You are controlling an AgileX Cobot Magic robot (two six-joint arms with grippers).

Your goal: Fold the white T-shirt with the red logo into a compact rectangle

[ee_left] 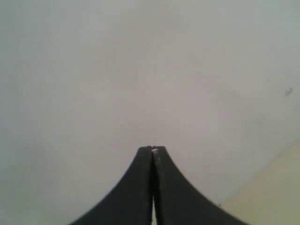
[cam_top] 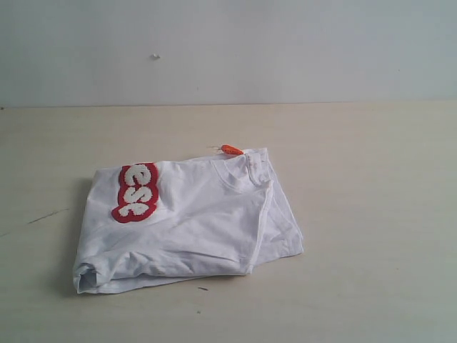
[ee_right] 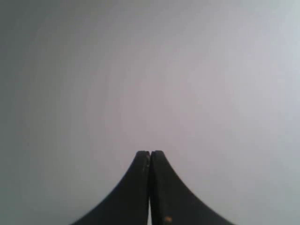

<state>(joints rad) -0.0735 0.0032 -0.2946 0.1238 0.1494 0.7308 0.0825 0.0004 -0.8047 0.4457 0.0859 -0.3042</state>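
Status: left tool (ee_left: 152, 148) and right tool (ee_right: 150, 152) sitting fully closed, gripping nothing. Folded white T-shirt (cam_top: 200, 214) lying on surface (cam_top: 371, 179), centre-left of frame, red logo (cam_top: 136, 193) showing at its upper-left corner.

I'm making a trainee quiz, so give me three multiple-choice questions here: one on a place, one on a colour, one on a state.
1. Where on the folded thin white cotton T-shirt is the small orange neck tag? A) wall-side edge, by the collar B) under a sleeve C) on the lettering
2. What colour outlines the fuzzy white logo lettering? A) blue B) red C) green
3. How are the left pincer and right pincer? A) open B) shut, empty C) gripping cloth
Answers: A, tag pokes out beside the collar; B, thick red rim around letters; B, both wrist views show jaws pressed together.
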